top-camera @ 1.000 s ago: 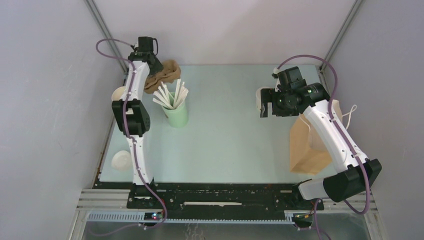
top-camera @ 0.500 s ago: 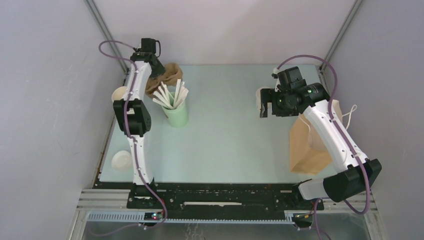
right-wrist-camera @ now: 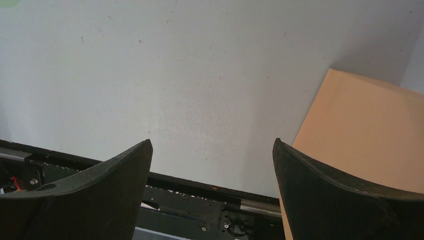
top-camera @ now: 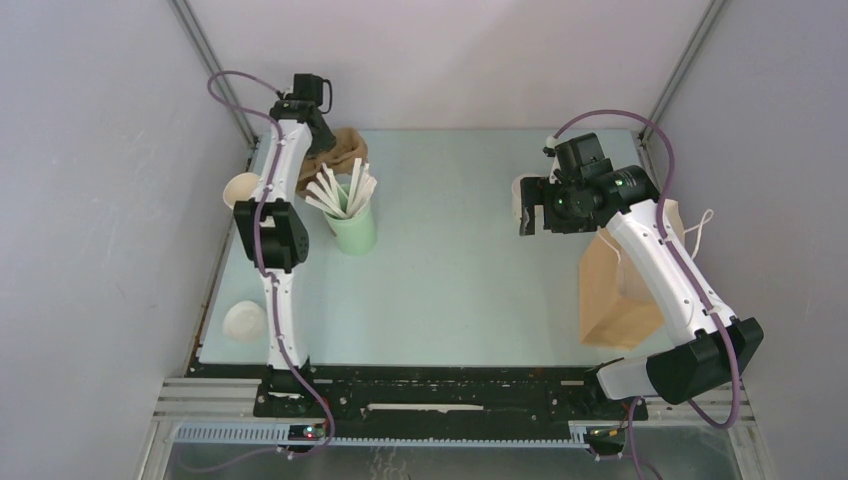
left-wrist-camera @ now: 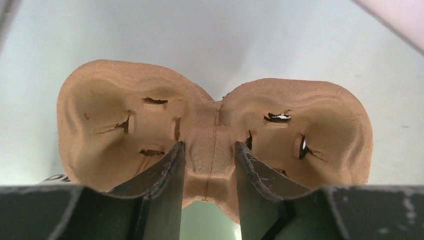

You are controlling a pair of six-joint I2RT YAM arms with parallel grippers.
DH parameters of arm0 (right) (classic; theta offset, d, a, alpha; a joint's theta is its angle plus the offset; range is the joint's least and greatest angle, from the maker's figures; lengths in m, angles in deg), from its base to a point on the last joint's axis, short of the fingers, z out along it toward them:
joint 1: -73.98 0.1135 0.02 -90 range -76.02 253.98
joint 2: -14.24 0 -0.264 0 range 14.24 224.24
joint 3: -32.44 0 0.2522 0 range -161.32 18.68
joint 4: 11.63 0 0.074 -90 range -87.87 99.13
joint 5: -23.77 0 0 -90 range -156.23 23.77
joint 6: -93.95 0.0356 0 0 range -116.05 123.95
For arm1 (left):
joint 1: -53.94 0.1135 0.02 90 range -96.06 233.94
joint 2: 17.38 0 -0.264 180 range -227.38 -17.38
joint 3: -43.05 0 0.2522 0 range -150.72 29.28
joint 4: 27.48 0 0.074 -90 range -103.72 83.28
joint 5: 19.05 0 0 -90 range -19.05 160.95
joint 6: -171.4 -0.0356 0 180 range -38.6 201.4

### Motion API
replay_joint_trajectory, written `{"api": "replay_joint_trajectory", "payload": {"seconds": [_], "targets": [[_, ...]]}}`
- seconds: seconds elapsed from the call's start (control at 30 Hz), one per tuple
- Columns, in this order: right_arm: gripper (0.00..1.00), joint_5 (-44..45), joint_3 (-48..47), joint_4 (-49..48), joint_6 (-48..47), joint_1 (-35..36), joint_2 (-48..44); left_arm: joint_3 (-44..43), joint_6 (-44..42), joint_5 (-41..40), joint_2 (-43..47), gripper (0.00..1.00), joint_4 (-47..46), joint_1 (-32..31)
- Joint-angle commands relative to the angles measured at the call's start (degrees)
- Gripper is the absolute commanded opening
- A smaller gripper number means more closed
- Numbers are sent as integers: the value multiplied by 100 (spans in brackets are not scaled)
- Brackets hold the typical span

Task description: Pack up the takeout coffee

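Our left hand (left-wrist-camera: 209,146) is half closed, pinching the centre bridge of the pulp cup carrier (left-wrist-camera: 310,100); the right hand (right-wrist-camera: 212,144) gapes wide, holding nothing. The takeout coffee (top-camera: 243,320) sits at the left edge of the bench (top-camera: 450,290): probably light, thin-walled and crushable, so we would grip it gently round the body.

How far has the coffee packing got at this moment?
Done: nothing packed; both wells of the pulp cup carrier are empty. In hand: the left gripper grips the carrier's centre ridge at the far left corner; the right gripper hangs open near the brown paper bag. Left: likely seating a lidded cup in the carrier and bagging it.
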Motion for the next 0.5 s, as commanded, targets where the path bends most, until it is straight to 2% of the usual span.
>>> {"api": "replay_joint_trajectory", "payload": {"seconds": [0.0, 0.07, 0.1, 0.13, 0.17, 0.23, 0.3, 0.33, 0.37, 0.43, 0.47], "targets": [[99, 31, -234, -46, -20, 43, -183, -478, -670, -1053, 201, 0, 169, -295], [99, 36, -190, -52, -22, 34, -210, 567, -910, -304, 733, 0, -931, -370], [99, 11, -192, -58, -21, 34, -197, 1140, -560, 256, 982, 0, -1539, -232], [99, -10, -215, -60, -27, 38, -182, 1463, -45, 266, 1089, 0, -1725, -95], [99, -16, -236, -56, -22, 44, -162, 1364, 276, -78, 1043, 0, -1456, -18], [99, -5, -270, -59, -29, 44, -164, 174, 70, -948, 580, 0, -435, -111], [99, 34, -231, -58, -40, 38, -210, -669, -556, -1086, 240, 0, -178, -314], [99, 36, -199, -55, -36, 39, -228, -662, -858, -914, 265, 0, -335, -381], [99, 36, -185, -66, -32, 34, -235, -337, -920, -204, 405, 0, -853, -356], [99, 28, -206, -71, -40, 34, -208, 1037, -163, 737, 1046, 0, -2028, -63], [99, 27, -232, -76, -40, 34, -195, 1627, 268, 311, 1320, 0, -2264, 6]]}}
